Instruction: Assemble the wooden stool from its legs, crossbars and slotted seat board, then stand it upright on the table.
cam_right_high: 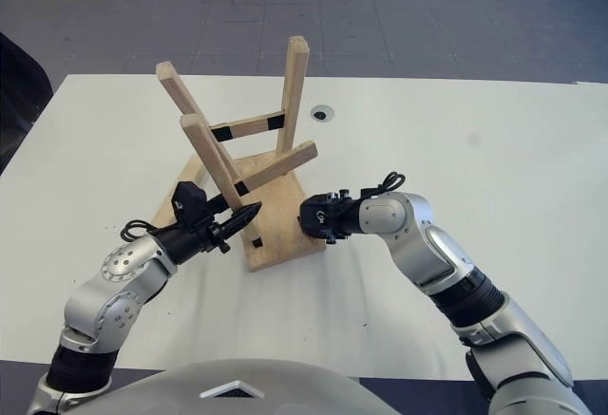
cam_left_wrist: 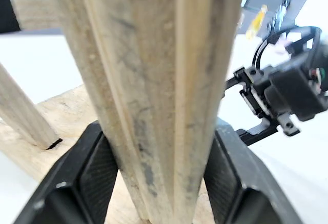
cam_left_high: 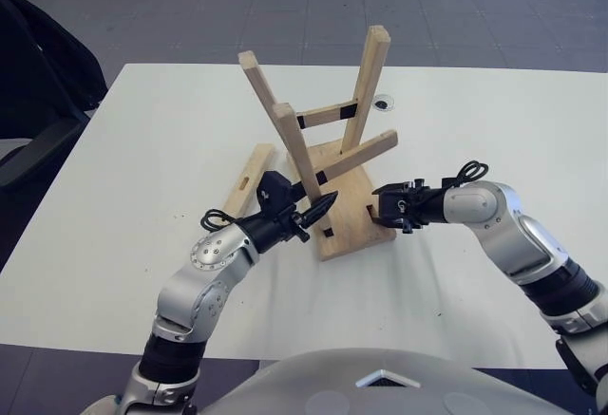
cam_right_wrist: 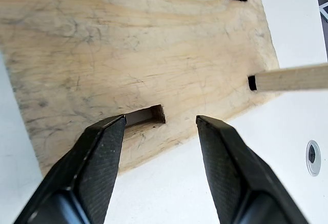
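Stool (cam_left_high: pixel 328 144) half-built and leaning: left hand (cam_left_high: pixel 328 202) clamped on a leg (cam_left_wrist: pixel 154 80), right hand (cam_right_wrist: pixel 161 124) part open over the empty slot (cam_right_wrist: pixel 146 115) in the board (cam_right_wrist: pixel 128 44); any sideways tug may unseat joints.

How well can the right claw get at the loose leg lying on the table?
Probably not well. The right claw hangs open at one edge of the seat board; the loose leg lies past the opposite edge, with the standing legs and the left claw between.

Bright, even overhead light washes the white table (cam_left_high: pixel 494 121), which glares pale in the wrist views. The stool (cam_left_high: pixel 368 83) casts a faint, soft shadow beside its seat board (cam_left_high: pixel 353 208).
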You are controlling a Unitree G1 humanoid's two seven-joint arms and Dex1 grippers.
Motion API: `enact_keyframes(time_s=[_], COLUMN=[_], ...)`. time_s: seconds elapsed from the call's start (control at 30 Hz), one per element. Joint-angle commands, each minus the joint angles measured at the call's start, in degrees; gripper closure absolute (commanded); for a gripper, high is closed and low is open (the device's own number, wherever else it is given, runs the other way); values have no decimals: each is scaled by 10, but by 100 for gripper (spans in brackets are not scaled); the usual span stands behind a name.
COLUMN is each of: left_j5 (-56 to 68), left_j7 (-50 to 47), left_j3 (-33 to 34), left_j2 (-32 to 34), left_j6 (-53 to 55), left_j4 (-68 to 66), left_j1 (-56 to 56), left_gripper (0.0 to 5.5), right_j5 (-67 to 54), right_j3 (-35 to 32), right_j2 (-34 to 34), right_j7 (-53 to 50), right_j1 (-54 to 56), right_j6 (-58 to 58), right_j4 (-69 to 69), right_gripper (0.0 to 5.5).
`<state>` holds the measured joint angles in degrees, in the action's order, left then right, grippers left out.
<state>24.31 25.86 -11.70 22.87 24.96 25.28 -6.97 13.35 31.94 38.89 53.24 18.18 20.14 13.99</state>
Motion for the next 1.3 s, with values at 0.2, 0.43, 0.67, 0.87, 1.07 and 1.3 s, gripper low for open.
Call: enact_keyframes(time_s=[0.2, 0.43, 0.67, 0.87, 1.07, 1.3], left_j5=[-185, -236, -226, -191, -151, -112], left_j7=[54, 58, 57, 69, 106, 153], left_j3=[-47, -82, -84, -51, -30, -11], left_j2=[97, 111, 110, 94, 86, 103], left_j6=[-222, -310, -324, -425, -445, -403], left_j4=[-201, -259, -262, -257, -247, -203], left_j1=[-81, -82, -65, -38, -21, -68], left_gripper=[333, 333, 333, 333, 229, 149], right_j5=[-7, -18, 45, 47, 39, 15], right_j3=[19, 2, -30, -41, -48, -69], right_j2=[2, -12, -1, -10, -21, -17], right_j7=[24, 6, -132, -158, -147, -130], right_j1=[-63, -90, -108, -118, -123, -142], right_j6=[47, 46, -232, -269, -252, -224], right_j4=[11, 26, -67, -110, -102, -76], right_gripper=[293, 293, 293, 293, 293, 293])
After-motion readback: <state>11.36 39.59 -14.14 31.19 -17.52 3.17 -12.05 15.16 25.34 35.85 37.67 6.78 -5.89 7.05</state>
